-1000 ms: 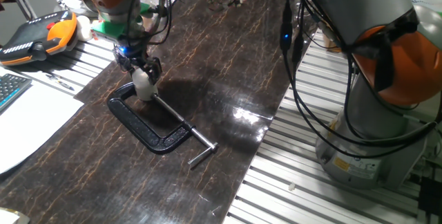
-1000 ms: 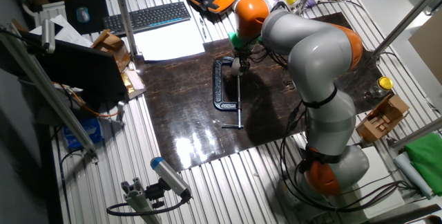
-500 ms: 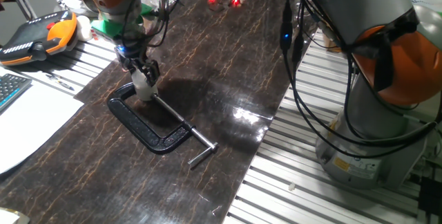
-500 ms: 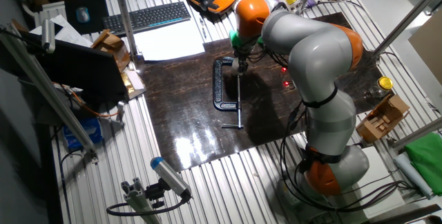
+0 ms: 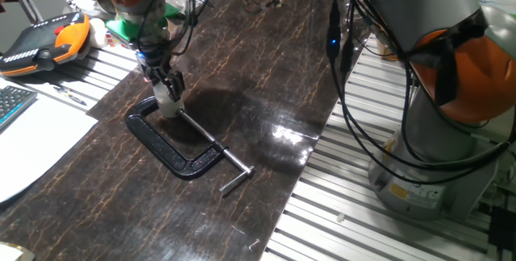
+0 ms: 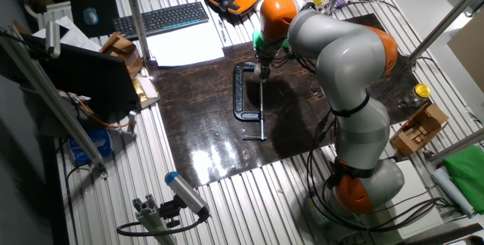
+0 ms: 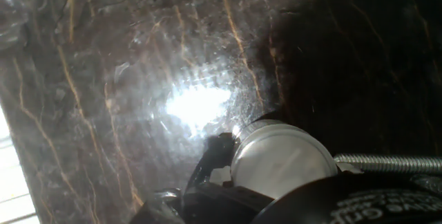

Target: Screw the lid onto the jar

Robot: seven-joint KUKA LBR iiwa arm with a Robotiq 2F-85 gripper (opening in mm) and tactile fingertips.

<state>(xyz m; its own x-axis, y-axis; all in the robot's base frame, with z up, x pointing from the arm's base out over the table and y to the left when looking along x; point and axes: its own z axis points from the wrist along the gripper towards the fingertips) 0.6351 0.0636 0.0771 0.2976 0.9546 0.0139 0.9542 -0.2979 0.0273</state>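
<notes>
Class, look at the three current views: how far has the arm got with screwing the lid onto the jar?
Done: the jar stands clamped in the black C-clamp, and the lid appears to sit on it. In hand: the gripper is down over the jar top, apparently gripping the lid. Left: finishing the turn and letting go; no view shows how tight the lid is.

The table's (image 5: 266,68) dark, marble-veined mat looked glossy, throwing back bright glare. The black C-clamp (image 5: 173,150) appeared glossy metal, its screw (image 5: 211,142) bare and shiny. The lid (image 7: 280,160) showed smooth, pale, faintly lustrous plastic.
</notes>
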